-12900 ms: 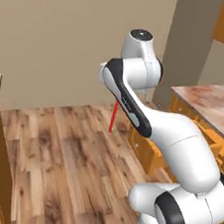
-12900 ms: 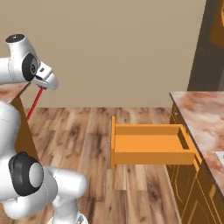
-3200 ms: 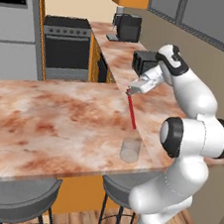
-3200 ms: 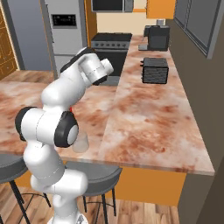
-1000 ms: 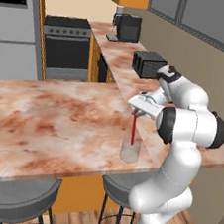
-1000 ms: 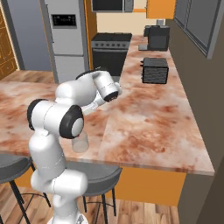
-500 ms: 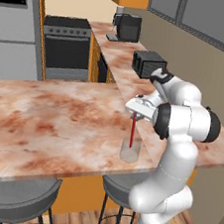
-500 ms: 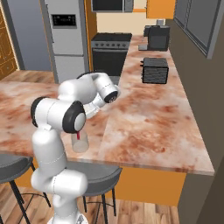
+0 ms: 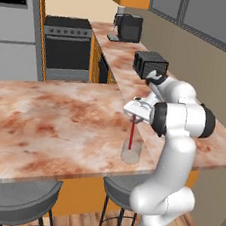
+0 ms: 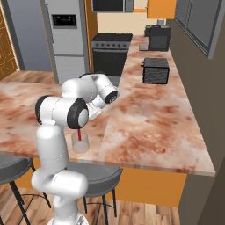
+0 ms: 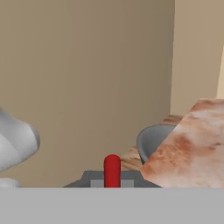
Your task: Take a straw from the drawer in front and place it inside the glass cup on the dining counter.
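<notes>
Presently the straw (image 9: 131, 133) stands upright with its lower end inside the glass cup (image 9: 130, 152), which sits near the front edge of the dining counter (image 9: 48, 121). At the straw's upper end the gripper (image 9: 135, 113) is clamped shut on it, directly above the cup. From the hand view, the straw's red top (image 11: 112, 170) shows between the finger tips. Grey stools (image 9: 20, 203) stand below the counter edge. A black toaster (image 9: 150, 64) sits farther back along the side counter.
</notes>
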